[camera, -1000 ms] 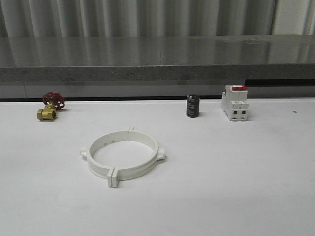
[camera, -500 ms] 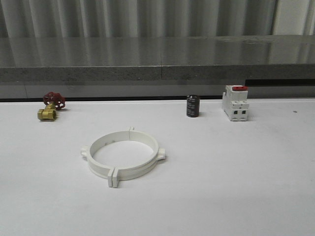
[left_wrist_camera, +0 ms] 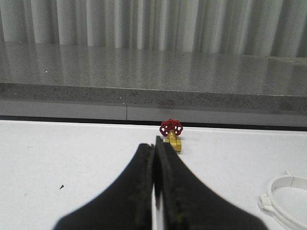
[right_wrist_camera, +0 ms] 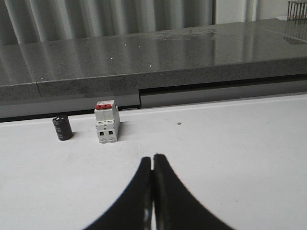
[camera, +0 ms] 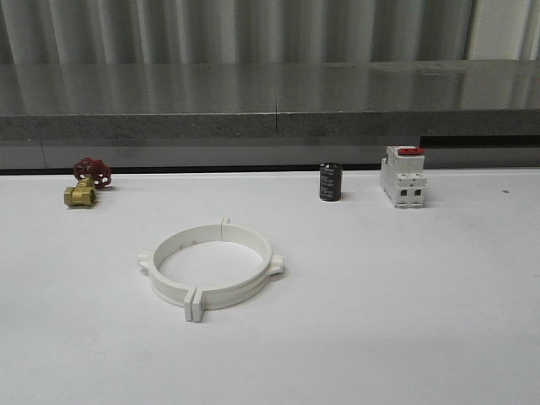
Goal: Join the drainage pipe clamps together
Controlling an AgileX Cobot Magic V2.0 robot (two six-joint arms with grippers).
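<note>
The two white drainage pipe clamps [camera: 211, 266] lie on the white table as one closed ring, left of centre, their end tabs meeting at the front and at the back. A small arc of that ring [left_wrist_camera: 287, 200] shows in the left wrist view, well off to the side of my left gripper [left_wrist_camera: 154, 144]. That gripper is shut with nothing in it and hangs over bare table. My right gripper [right_wrist_camera: 153, 159] is shut too, empty, over bare table short of the switch block.
A brass valve with a red handwheel [camera: 87, 181] sits at the back left. A black cylinder [camera: 330, 181] and a white switch block with a red top [camera: 402, 176] stand at the back right. A grey stone ledge [camera: 270, 114] runs behind the table.
</note>
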